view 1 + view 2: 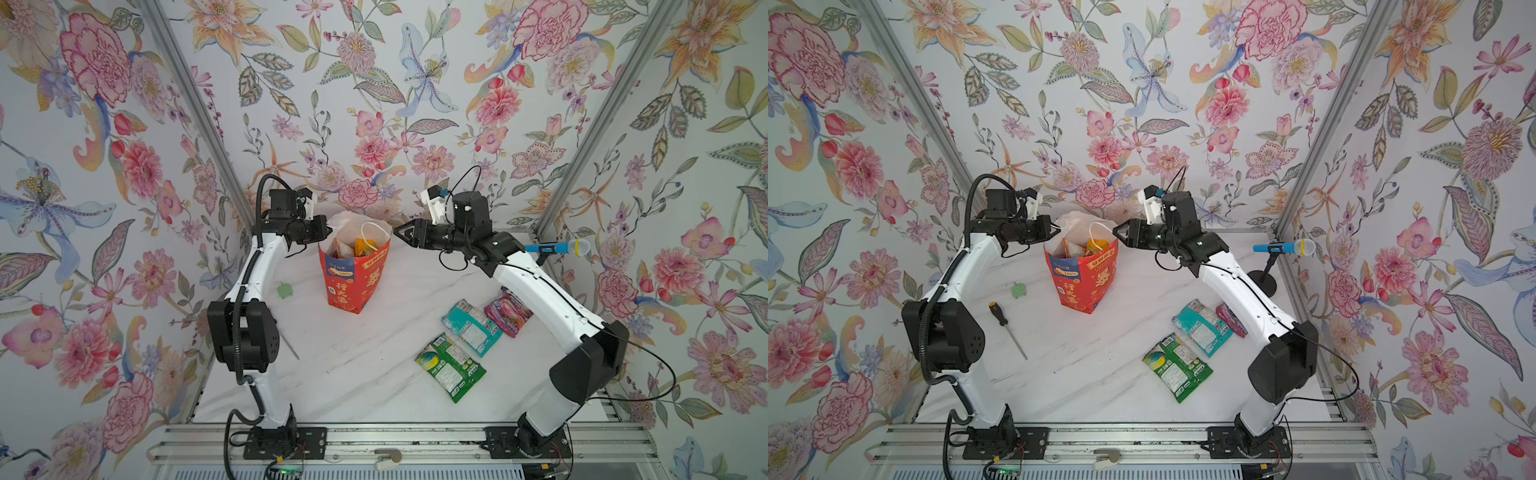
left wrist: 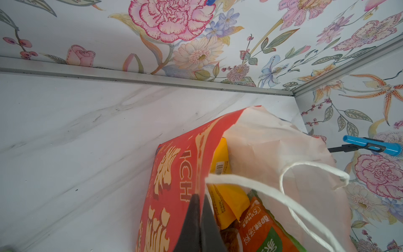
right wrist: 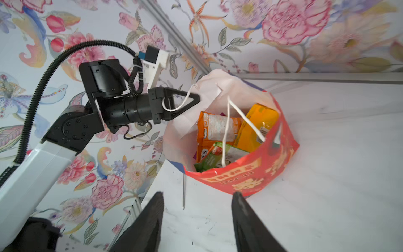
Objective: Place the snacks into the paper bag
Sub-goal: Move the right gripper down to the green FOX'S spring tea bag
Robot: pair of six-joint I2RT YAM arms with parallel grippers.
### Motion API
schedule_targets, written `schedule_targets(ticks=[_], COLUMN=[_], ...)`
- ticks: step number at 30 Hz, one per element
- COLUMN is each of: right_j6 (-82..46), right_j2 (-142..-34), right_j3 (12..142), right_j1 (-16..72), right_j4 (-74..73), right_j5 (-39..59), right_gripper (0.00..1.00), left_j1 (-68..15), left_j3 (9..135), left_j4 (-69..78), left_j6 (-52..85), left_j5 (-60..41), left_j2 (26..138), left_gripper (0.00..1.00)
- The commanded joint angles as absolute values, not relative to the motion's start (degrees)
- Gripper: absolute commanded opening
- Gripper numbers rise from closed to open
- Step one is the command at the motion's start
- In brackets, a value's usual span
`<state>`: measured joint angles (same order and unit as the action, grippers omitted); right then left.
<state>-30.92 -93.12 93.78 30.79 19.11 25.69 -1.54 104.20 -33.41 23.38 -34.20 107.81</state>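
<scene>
Right wrist view is showing the right claw about half open, carrying nothing, hovering just beside the mouth of the paper bag, which is standing upright toward the back of the desk. Left claw is pinching the bag's rim, jaws closed on it, holding the mouth wide. Next reach is likely calling for a steady pinch and a path clear of the cord handles. Counting: one bag; three lying on the desk — teal packet, purple packet, green packet; at least three showing inside — orange packet, yellow packet, orange-green packet.
</scene>
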Motion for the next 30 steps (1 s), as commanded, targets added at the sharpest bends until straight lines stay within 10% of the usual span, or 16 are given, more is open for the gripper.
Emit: schedule_targets(ticks=[1,12,30], right_j6=[-31.4,-44.6,-60.7], right_j2=[-86.7,-64.0,-47.1], right_j3=[82.3,45.9,24.7], right_j1=[28.3,24.8,30.4], right_j4=[20.1,22.4,33.1], right_j5=[18.8,10.2,4.4], right_gripper=[0.54,0.54,0.62], left_j1=[-1.7,-1.8,-1.7], left_j3=[106.5,105.7,106.2], left_j4=[-32.3,-31.2,-31.3], left_j6=[22.7,22.8,22.8], left_j5=[-35.4,-35.6,-35.4], left_j2=[108.1,108.4,108.4], left_gripper=[0.0,0.0,0.0])
